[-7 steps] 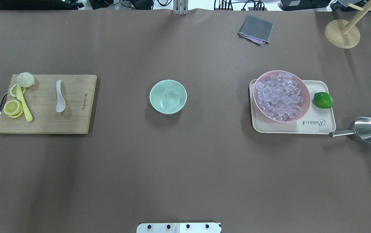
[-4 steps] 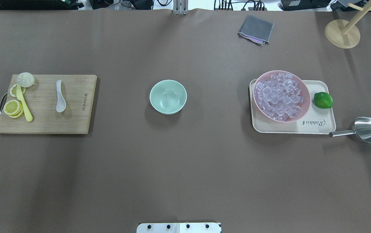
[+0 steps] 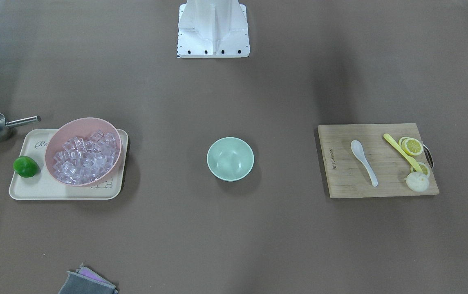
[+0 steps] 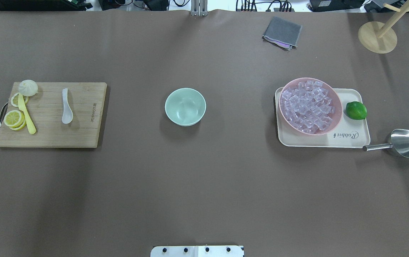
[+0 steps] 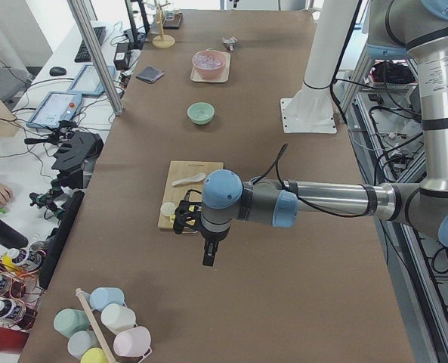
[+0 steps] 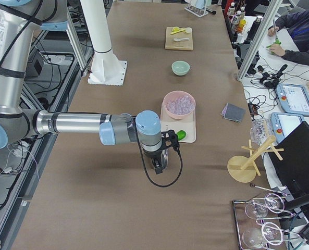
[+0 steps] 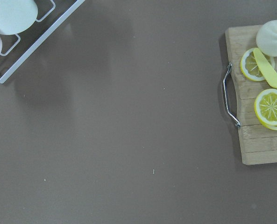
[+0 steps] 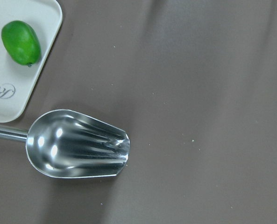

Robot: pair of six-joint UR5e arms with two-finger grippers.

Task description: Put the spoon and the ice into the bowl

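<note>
The white spoon point(image 4: 66, 107) lies on a wooden cutting board point(image 4: 83, 132) at the table's left; it also shows in the front view point(image 3: 362, 161). The mint-green bowl point(image 4: 185, 106) stands empty at the table's middle. Several clear ice cubes point(image 4: 308, 105) fill a pink bowl point(image 4: 337, 107) on the right. My left gripper point(image 5: 208, 253) hangs over the table just beyond the board's outer end. My right gripper point(image 6: 157, 165) hangs over the steel scoop point(image 8: 77, 144). Both show only in the side views, so I cannot tell whether they are open or shut.
The board also holds lemon slices point(image 4: 14, 118), a yellow utensil point(image 4: 27, 116) and a bun point(image 4: 28, 87). The pink bowl and a lime point(image 4: 356, 110) sit on a beige tray point(image 4: 354, 139). A grey cloth point(image 4: 282, 32) and a wooden stand point(image 4: 377, 37) are at the far right.
</note>
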